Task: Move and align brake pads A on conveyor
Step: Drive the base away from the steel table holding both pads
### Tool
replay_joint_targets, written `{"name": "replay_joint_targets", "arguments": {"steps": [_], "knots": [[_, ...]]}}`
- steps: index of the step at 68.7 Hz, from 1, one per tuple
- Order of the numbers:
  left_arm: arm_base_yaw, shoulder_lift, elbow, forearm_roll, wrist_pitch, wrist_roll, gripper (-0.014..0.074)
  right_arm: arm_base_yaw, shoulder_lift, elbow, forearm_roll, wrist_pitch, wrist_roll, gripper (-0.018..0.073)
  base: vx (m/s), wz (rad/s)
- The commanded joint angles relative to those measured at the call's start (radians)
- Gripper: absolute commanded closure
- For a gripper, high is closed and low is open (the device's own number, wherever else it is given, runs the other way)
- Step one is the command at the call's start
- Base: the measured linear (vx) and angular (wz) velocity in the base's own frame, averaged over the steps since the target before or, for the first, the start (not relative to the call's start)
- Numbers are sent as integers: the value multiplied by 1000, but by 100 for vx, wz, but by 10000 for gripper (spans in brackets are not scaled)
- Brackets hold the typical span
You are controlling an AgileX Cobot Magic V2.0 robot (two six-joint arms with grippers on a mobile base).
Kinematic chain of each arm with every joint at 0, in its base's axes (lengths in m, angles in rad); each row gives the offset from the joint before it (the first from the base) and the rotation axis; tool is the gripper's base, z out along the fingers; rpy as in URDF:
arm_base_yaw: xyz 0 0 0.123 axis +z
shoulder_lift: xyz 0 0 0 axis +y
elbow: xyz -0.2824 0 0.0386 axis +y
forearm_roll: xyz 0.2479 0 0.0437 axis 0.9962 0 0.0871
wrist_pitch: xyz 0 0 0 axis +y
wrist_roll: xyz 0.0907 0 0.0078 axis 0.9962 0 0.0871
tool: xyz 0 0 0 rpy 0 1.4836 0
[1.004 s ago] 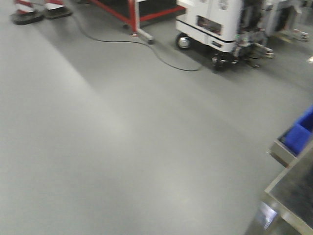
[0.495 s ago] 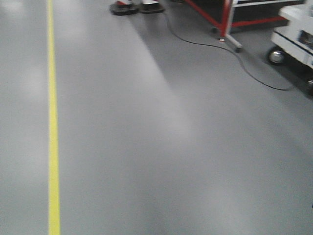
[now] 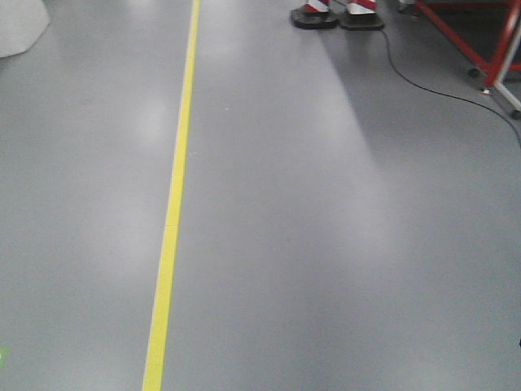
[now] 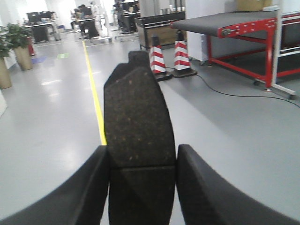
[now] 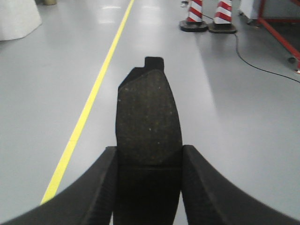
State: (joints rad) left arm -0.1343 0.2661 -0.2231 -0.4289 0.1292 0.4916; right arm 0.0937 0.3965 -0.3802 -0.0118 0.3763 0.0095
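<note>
In the left wrist view my left gripper (image 4: 142,150) is shut on a dark grey brake pad (image 4: 138,108), which stands out lengthwise past the fingers, its groove level with the fingertips. My right gripper (image 5: 149,150) is shut the same way on a second brake pad (image 5: 147,108). Both pads hang above bare grey floor. The conveyor (image 4: 213,21), a dark belt on a red-edged frame, stands far off at the upper right of the left wrist view. The front view shows only floor, with no gripper and no pad in it.
A yellow floor line (image 3: 171,220) runs away from me. Two red-and-white cones (image 4: 168,54) stand by the conveyor's near end, their bases (image 3: 338,18) at the top of the front view. A black cable (image 3: 423,85) trails to a red frame leg (image 3: 492,57). Potted plants (image 4: 18,47) stand far left.
The front view has swung left: the white cart, blue bin and table corner slid out at the right, and the yellow line came in and shifted rightward.
</note>
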Motion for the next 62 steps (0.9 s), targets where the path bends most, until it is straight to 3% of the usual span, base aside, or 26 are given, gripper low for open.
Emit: {"name": "replay_joint_targets", "arguments": {"steps": [1, 62], "knots": [[-6, 7, -32, -17, -93, -7, 540, -2, 3, -30, -9, -91, -10, 523, 23, 39], [-5, 7, -32, -17, -93, -7, 540, -2, 3, -30, -9, -91, -4, 523, 44, 7]]}}
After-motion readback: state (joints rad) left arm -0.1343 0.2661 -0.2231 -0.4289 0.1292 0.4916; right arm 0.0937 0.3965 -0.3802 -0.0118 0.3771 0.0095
